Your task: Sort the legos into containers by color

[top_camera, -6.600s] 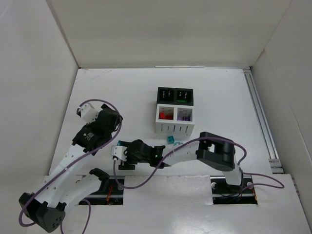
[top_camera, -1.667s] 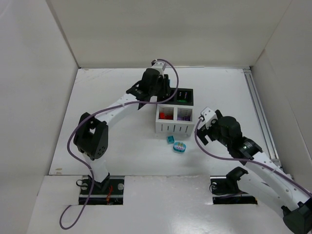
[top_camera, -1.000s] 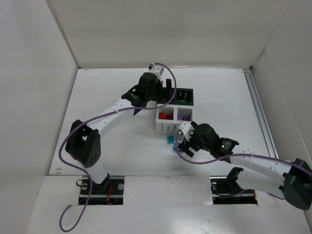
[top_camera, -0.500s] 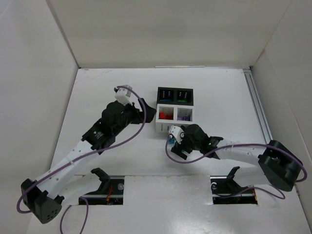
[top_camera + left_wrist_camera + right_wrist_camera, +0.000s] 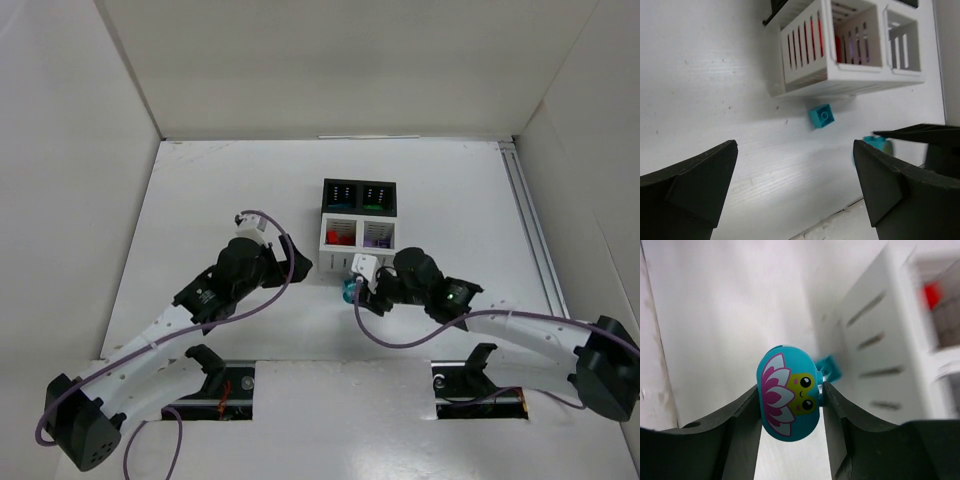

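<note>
My right gripper (image 5: 790, 396) is shut on a teal oval piece (image 5: 789, 392) printed with a pink flower and a frog face, held well above the table. In the top view it sits at the tip of the right gripper (image 5: 356, 289), in front of the white bins. A small teal brick (image 5: 829, 367) lies on the table just behind it, also seen in the left wrist view (image 5: 821, 116). The white bin with red bricks (image 5: 338, 236) and the white bin with purple pieces (image 5: 377, 236) stand together. My left gripper (image 5: 298, 263) is open and empty, left of the white bins.
Two black bins (image 5: 341, 192) (image 5: 378, 193) stand behind the white ones; the right one holds something green. White walls enclose the table on three sides. A rail (image 5: 530, 235) runs along the right edge. The white bin's slotted wall (image 5: 805, 50) is close ahead of my left gripper.
My right gripper came in from the right, closed on the teal oval piece and lifted it. My left arm drew back from the black bins to the left front.
</note>
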Controlling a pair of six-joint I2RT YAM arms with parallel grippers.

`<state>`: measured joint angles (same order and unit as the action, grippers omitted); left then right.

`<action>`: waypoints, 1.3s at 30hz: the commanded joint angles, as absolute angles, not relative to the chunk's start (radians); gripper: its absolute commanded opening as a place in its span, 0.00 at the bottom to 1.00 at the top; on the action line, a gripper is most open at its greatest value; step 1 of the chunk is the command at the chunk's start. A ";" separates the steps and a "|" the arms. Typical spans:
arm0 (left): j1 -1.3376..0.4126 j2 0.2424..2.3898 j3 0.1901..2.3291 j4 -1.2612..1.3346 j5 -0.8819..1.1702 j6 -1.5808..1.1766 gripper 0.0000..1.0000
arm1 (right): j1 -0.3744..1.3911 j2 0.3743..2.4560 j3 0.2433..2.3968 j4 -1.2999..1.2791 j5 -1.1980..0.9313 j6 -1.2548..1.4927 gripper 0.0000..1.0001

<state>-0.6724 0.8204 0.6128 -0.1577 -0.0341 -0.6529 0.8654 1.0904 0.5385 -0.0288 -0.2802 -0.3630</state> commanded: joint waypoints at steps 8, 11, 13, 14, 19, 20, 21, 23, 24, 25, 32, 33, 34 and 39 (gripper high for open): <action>-0.675 0.799 0.540 -0.139 0.005 -0.695 1.00 | 0.713 1.256 1.029 -0.089 -0.239 -0.557 0.41; -0.675 0.799 0.540 -0.150 0.005 -0.704 1.00 | 0.676 1.398 1.173 -0.089 -0.213 -0.600 0.41; -0.675 0.789 0.540 -0.170 -0.005 -0.704 1.00 | 0.651 1.468 1.236 -0.089 -0.192 -0.612 0.41; -0.675 0.788 0.540 -0.170 -0.005 -0.715 1.00 | 0.631 1.500 1.287 -0.089 -0.192 -0.621 0.41; -0.675 0.759 0.531 -0.181 -0.014 -0.724 1.00 | 0.586 1.672 1.380 -0.098 -0.227 -0.621 0.51; -0.675 0.759 0.531 -0.181 -0.014 -0.724 1.00 | 0.586 1.689 1.393 -0.098 -0.227 -0.621 0.56; -0.675 0.759 0.531 -0.181 -0.014 -0.724 1.00 | 0.577 1.712 1.405 -0.107 -0.227 -0.621 0.61; -0.675 0.759 0.531 -0.181 -0.014 -0.724 1.00 | 0.577 1.723 1.414 -0.107 -0.200 -0.621 0.74; -0.675 0.770 0.531 -0.181 -0.014 -0.733 1.00 | 0.577 1.732 1.414 -0.121 -0.199 -0.621 0.78; -0.675 0.770 0.531 -0.181 -0.002 -0.733 1.00 | 0.577 1.732 1.414 -0.136 -0.199 -0.621 0.82; -0.751 0.818 0.511 -0.118 0.012 -0.752 1.00 | 0.586 1.477 1.284 -0.146 -0.161 -0.598 0.97; -0.771 0.842 0.511 -0.100 -0.009 -0.761 1.00 | 0.586 1.430 1.255 -0.146 -0.116 -0.582 0.99; -0.794 0.859 0.511 -0.091 -0.029 -0.770 1.00 | 0.586 1.383 1.224 -0.146 -0.085 -0.566 0.99; -1.072 1.046 0.628 -0.116 -0.302 -0.911 0.98 | 0.539 1.049 1.005 -0.182 0.044 -0.485 0.99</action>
